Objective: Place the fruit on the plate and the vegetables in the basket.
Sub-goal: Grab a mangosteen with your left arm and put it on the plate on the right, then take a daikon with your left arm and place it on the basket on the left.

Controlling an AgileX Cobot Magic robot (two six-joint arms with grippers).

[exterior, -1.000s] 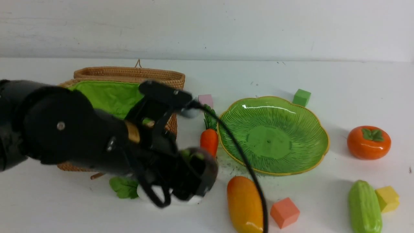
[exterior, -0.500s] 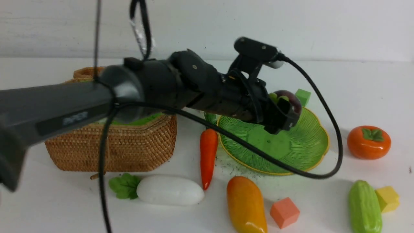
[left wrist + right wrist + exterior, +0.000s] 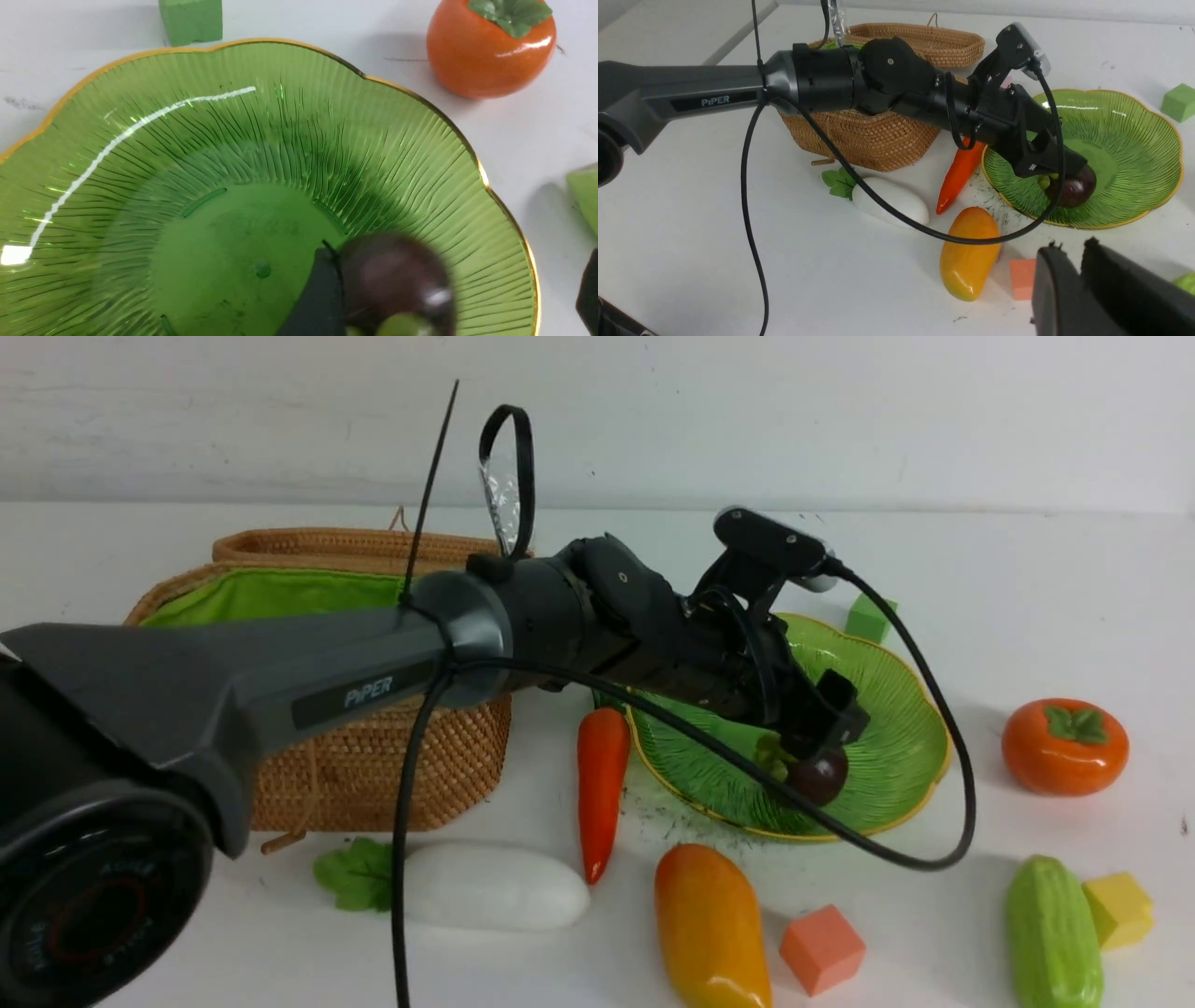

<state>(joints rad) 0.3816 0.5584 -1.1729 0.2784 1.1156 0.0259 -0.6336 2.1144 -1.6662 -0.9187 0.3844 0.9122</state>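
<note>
My left gripper (image 3: 826, 728) hangs low over the green plate (image 3: 896, 747) with its jaws open wide. The dark purple mangosteen (image 3: 820, 775) lies on the plate just under it, against one finger (image 3: 322, 298) and well apart from the other. The mango (image 3: 709, 924) lies in front of the plate and the persimmon (image 3: 1064, 747) sits to its right. The carrot (image 3: 602, 784) and white radish (image 3: 495, 887) lie beside the wicker basket (image 3: 373, 775). The cucumber (image 3: 1053, 933) lies at front right. My right gripper (image 3: 1069, 249) is slightly open and empty, above the table's front right.
Foam cubes lie about: a green one (image 3: 870, 616) behind the plate, an orange one (image 3: 822, 947) next to the mango, a yellow one (image 3: 1117, 908) by the cucumber. The left arm's black cable (image 3: 962, 803) loops over the plate's right edge. The arm spans the basket.
The left arm swung from in front of the basket to the plate with the mangosteen, lowered and opened. The mangosteen now lies on the plate. The radish and carrot are uncovered.
</note>
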